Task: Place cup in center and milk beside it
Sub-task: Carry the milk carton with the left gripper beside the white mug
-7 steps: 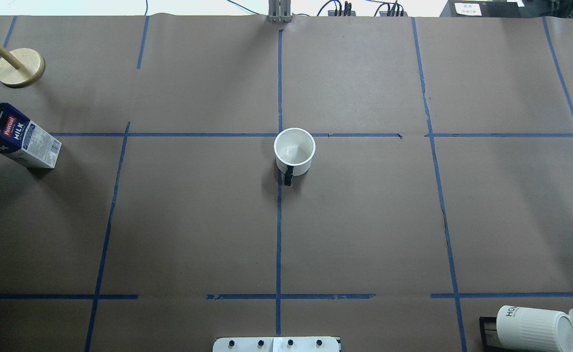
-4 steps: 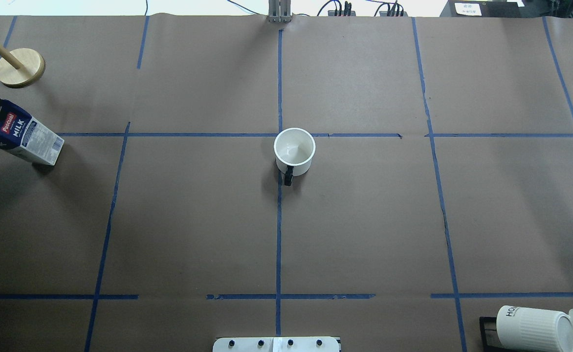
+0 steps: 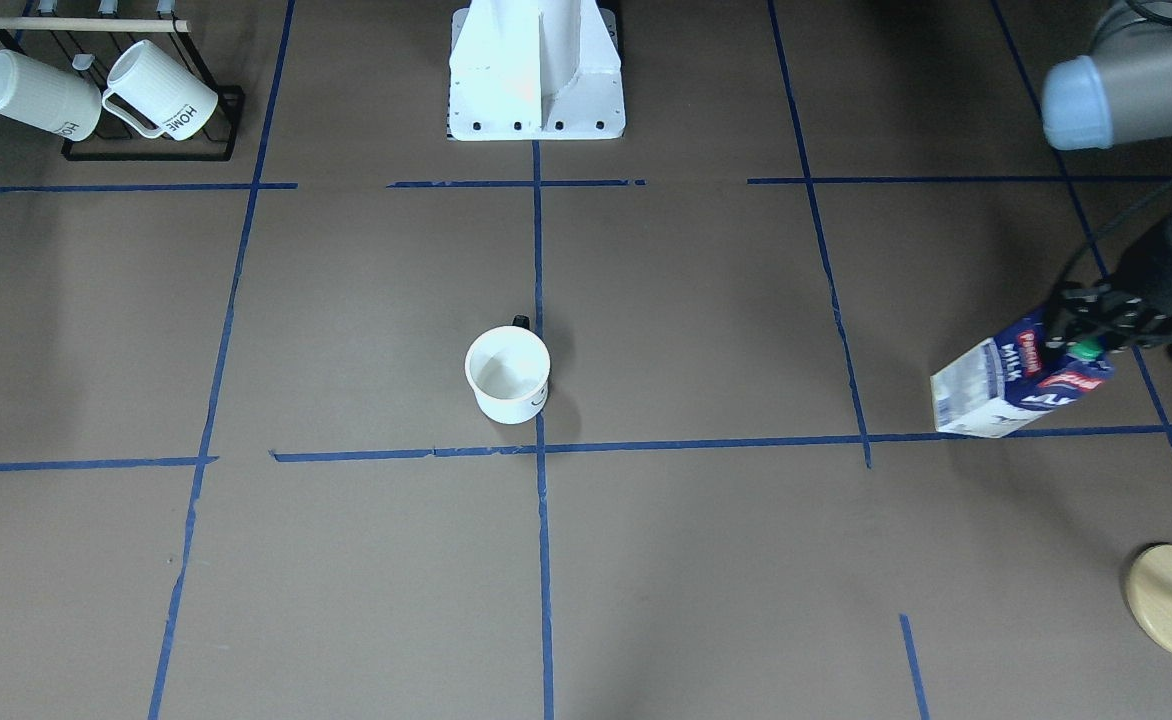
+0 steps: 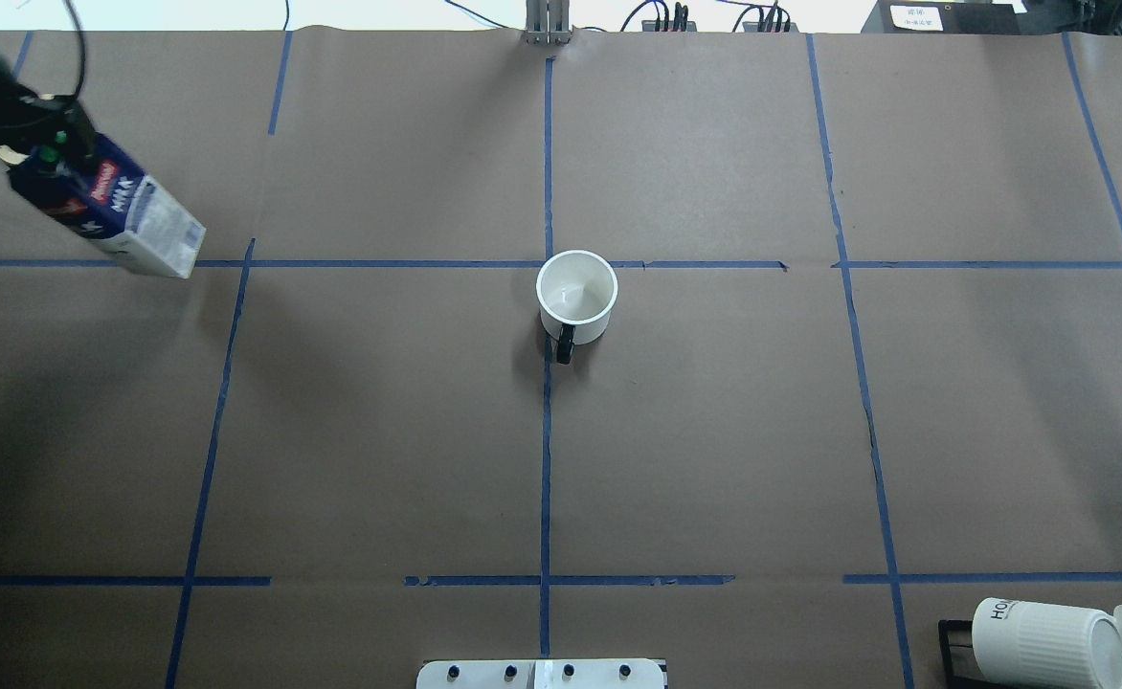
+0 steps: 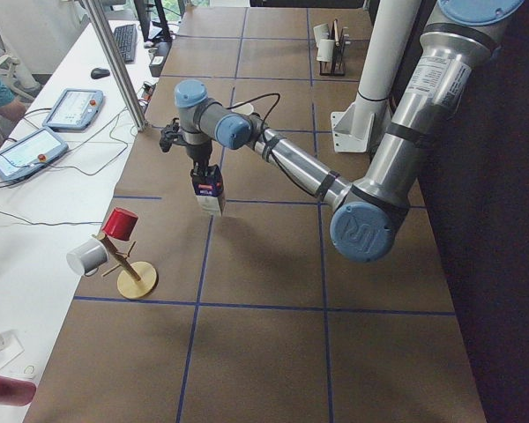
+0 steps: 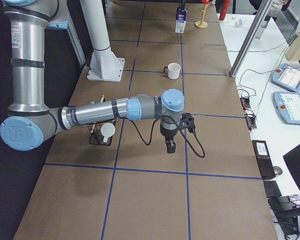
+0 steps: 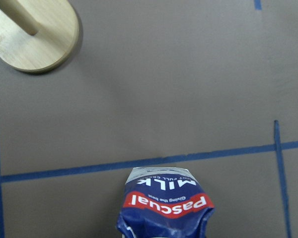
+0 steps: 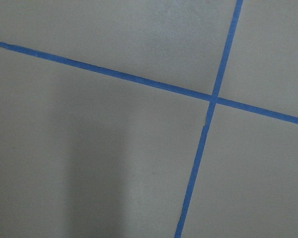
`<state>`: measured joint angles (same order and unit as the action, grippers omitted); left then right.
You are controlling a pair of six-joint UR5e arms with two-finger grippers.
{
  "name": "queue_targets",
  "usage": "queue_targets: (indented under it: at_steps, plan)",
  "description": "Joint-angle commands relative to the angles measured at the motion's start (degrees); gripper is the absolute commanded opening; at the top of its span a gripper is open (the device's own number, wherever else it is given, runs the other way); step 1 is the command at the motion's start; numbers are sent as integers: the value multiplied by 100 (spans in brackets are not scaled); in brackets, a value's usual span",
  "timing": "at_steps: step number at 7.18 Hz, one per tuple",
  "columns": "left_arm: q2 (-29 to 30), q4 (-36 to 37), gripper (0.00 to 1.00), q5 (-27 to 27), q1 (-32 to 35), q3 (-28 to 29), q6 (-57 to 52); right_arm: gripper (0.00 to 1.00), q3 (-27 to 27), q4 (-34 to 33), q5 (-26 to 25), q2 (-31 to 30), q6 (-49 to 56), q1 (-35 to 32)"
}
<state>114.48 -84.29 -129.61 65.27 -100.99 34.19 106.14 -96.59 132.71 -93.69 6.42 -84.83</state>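
The cup (image 4: 575, 297), a white mug with a black handle, stands upright by the tape crossing at the center (image 4: 548, 264). It also shows in the front view (image 3: 508, 375) and the right side view (image 6: 174, 70). My left gripper (image 4: 49, 153) is shut on the top of the milk (image 4: 130, 215), a dark blue carton, far left of the cup. The carton also shows in the front view (image 3: 1016, 385), the left side view (image 5: 209, 188) and the left wrist view (image 7: 164, 206). My right gripper (image 6: 169, 145) hangs over bare table near a tape crossing; I cannot tell whether it is open.
A black rack with ribbed "HOME" mugs (image 4: 1049, 641) sits at the near right corner. A wooden mug tree (image 5: 128, 264) stands at the far left, its round base (image 7: 35, 32) just beyond the carton. The robot's white base (image 3: 536, 80) is at the near edge.
My left gripper has carried the milk away from the robot and to the right in the overhead view, up to the cross tape line. The cup has not moved.
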Motion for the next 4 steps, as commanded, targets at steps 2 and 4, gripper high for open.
queue_targets:
  at_steps: [2,4]
  plan:
    - [1949,255,37,883,-1864,454,2499,100,-5,0,0,0,-1,2]
    - [2857,246,37,1016,-2201,1271,2891,100,3,0,9,0,-1,2]
